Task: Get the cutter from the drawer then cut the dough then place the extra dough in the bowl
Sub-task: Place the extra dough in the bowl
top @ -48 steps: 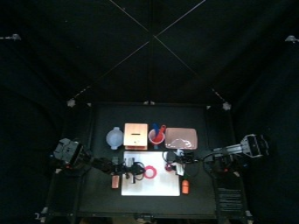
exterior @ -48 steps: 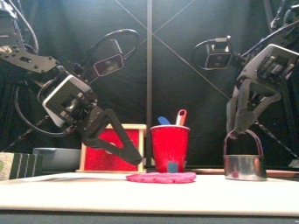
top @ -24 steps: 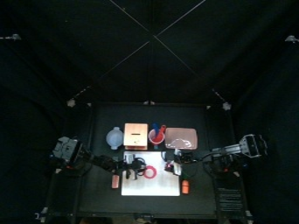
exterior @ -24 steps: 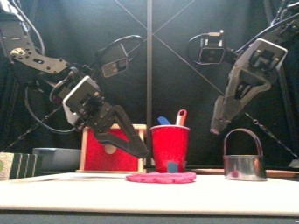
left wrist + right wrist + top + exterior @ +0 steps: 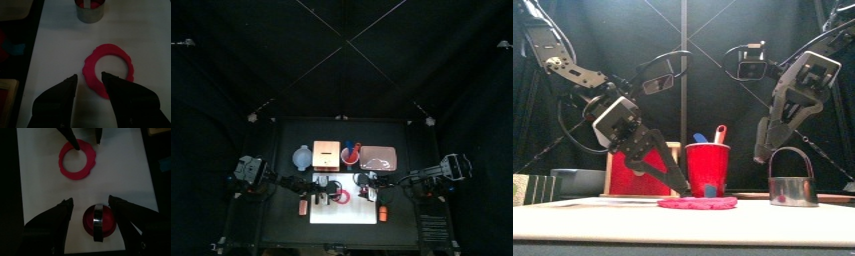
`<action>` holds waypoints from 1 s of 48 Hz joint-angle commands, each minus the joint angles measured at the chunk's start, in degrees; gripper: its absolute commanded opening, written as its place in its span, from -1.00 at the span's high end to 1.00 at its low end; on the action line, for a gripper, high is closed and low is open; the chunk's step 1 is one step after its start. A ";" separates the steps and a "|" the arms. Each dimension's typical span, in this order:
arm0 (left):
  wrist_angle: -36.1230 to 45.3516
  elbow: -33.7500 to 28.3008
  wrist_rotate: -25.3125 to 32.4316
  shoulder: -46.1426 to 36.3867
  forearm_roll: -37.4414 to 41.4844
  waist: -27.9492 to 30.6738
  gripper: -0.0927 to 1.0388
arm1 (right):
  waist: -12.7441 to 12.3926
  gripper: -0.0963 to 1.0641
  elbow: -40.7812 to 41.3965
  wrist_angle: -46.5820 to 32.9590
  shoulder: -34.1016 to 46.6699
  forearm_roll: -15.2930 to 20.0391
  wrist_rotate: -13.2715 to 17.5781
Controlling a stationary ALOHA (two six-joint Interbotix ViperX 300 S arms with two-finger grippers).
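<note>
Dough ring (image 5: 91,62) lies below the released left end effector (image 5: 89,76); the cutter (image 5: 100,221) stands below the released right end effector (image 5: 90,199).

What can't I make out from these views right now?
Front view: the inside of the round metal cutter with a wire handle, hidden by its own wall.
Front view: the pale wooden box's red drawer front, partly behind the left gripper; open or shut, unclear.
Top view: what lies in the blue-grey bowl, too small to tell.

black curtains (image 5: 251,60), small black table (image 5: 414,135) — dim
</note>
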 commanded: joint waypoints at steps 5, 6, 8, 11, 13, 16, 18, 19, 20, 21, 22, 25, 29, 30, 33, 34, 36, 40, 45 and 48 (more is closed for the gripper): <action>1.49 -2.99 0.09 1.05 0.09 0.44 -0.61 | 0.09 -0.74 -1.23 -0.44 -0.18 0.97 0.00; 1.76 -3.08 0.09 1.14 0.09 0.44 -0.60 | 0.09 -0.74 -1.23 -0.44 -0.18 1.05 0.00; 2.29 -3.08 0.09 1.49 0.09 0.44 -0.60 | 0.18 -0.74 -1.23 -0.44 0.00 1.05 0.00; 2.46 -2.90 0.09 1.76 0.09 0.44 -0.60 | 0.53 -0.74 -1.23 -0.44 0.09 0.62 -0.09; 2.64 -2.81 0.09 1.85 0.09 0.53 -0.60 | 0.79 -0.74 -1.23 -0.44 0.18 0.35 -0.18; 2.64 -2.72 0.00 2.11 0.00 0.53 -0.60 | 1.23 -0.74 -1.32 -0.44 0.35 0.18 -0.09; 2.81 -2.64 0.09 2.20 -0.18 0.53 -0.60 | 1.41 -0.74 -1.41 -0.44 0.53 0.18 -0.09; 2.90 -2.55 0.09 2.29 -0.26 0.62 -0.60 | 1.49 -0.74 -1.41 -0.44 0.62 0.18 -0.09; 2.99 -2.55 0.09 2.37 -0.26 0.62 -0.59 | 1.58 -0.74 -1.41 -0.44 0.70 0.26 -0.09; 3.16 -2.64 0.09 2.46 -0.26 0.62 -0.59 | 1.58 -0.74 -1.49 -0.44 0.70 0.26 -0.09; 3.34 -2.64 0.09 2.46 -0.35 0.70 -0.59 | 1.67 -0.74 -1.49 -0.44 0.70 0.26 -0.09; 4.39 -2.64 0.09 2.81 -0.62 0.79 -0.56 | 1.67 -0.74 -1.58 -0.44 0.88 0.35 -0.09; 5.27 -2.64 0.00 3.16 -0.70 0.97 -0.49 | 1.67 -0.74 -1.58 -0.44 0.79 0.26 -0.09; 5.45 -2.64 0.09 3.34 -0.70 0.97 -0.46 | 1.67 -0.74 -1.58 -0.44 0.88 0.26 -0.09; 5.71 -2.72 0.00 3.52 -0.79 0.97 -0.40 | 1.58 -0.74 -1.67 -0.44 0.88 0.18 -0.09; 5.80 -2.72 0.00 3.60 -0.79 0.97 -0.38 | 1.67 -0.74 -1.67 -0.44 0.88 0.18 -0.09; 6.06 -2.64 0.00 3.60 -0.88 0.97 -0.33 | 1.67 -0.74 -1.76 -0.44 0.88 0.18 -0.09; 6.86 -2.64 0.09 3.78 -0.79 0.97 -0.27 | 1.49 -0.74 -1.85 -0.44 0.79 0.18 -0.09; 7.47 -2.64 0.09 3.87 -0.79 0.88 -0.20 | 1.41 -0.74 -1.93 -0.44 0.88 0.18 -0.09; 7.47 -2.64 0.00 3.87 -0.79 0.97 -0.18 | 1.32 -0.74 -1.93 -0.44 0.88 0.18 -0.09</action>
